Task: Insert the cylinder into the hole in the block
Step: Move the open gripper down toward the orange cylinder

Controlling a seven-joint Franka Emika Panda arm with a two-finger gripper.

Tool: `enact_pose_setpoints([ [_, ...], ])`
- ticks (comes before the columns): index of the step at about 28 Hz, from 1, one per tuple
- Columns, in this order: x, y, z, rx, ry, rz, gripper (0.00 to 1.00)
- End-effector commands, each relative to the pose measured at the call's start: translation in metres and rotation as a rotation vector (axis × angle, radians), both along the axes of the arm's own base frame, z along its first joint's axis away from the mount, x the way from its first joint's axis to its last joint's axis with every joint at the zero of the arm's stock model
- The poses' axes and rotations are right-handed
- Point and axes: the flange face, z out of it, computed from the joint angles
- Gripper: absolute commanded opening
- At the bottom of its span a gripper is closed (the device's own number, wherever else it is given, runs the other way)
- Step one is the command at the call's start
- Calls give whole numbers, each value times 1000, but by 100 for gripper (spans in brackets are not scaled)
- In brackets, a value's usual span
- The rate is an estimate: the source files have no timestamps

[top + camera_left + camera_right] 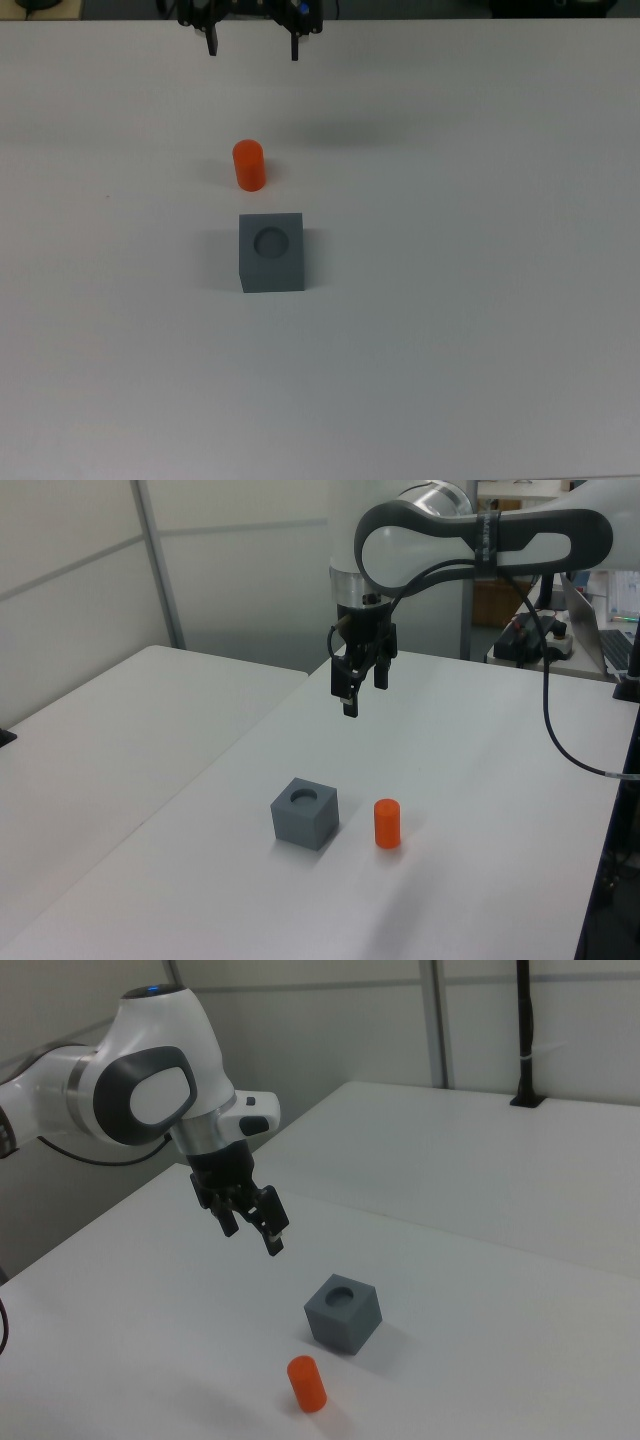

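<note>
Gripper (252, 45) hangs at the top view's upper edge, fingers spread wide, holding nothing – orange cylinder (248, 165) stands upright mid-frame, just above the grey block (271, 252), hole (271, 241) facing up.

orange cylinder (248, 165), dark grey block (271, 252), white table (480, 300)

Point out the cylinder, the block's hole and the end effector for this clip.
cylinder (248, 166): top view, middle of its orange side.
hole (272, 241): top view, centre of the round recess in the block's upper face.
end effector (359, 686): left view, midway between its two fingertips.
</note>
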Motion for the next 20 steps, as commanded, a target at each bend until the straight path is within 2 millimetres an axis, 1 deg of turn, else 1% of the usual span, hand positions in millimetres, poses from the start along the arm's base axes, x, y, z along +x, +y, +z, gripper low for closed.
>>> enact_pose_setpoints([
  [1, 3, -6, -11, -7, 11, -12, 100],
  [3, 4, -8, -14, -7, 17, -13, 100],
  [5, 6, -7, -21, -8, 31, -10, 100],
  [6, 5, -3, -33, -9, 48, -2, 100],
  [9, 3, 0, -53, -10, 77, 6, 100],
  [10, 2, 0, -63, -11, 73, 7, 100],
  [14, -1, 1, -92, -10, 65, 11, 100],
  [15, -2, 0, -107, -14, 66, 12, 100],
  [20, -7, -1, -148, -33, 60, 31, 100],
])
